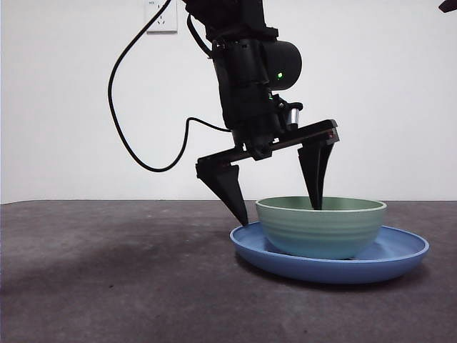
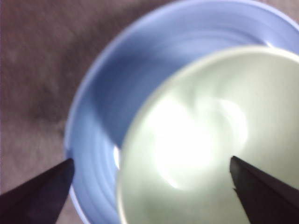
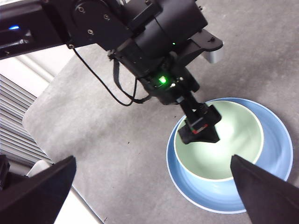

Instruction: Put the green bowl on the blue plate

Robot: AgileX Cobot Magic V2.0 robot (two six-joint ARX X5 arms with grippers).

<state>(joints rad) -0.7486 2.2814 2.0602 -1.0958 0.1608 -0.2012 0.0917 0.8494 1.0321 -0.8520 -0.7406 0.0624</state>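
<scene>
arm housing: matte black, blocky, with a rounded cylindrical motor casing at one side
indicator: small green light lit on the casing
left hand (image 1: 280,207): two black tapered wedge fingers (image 1: 227,187) on a flat black crossbar
metal part: short silver cylinder behind the crossbar
cable: thin black, hanging in a loose loop
right hand (image 3: 154,196): two black pointed tips only

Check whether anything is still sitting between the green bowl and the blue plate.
Nothing visible does. The pale mint-green ceramic bowl already sits directly on the wide glossy blue plate. The left gripper is open, straddling the bowl's rim, one jaw inside, one outside. The right gripper waits off to the side.
</scene>
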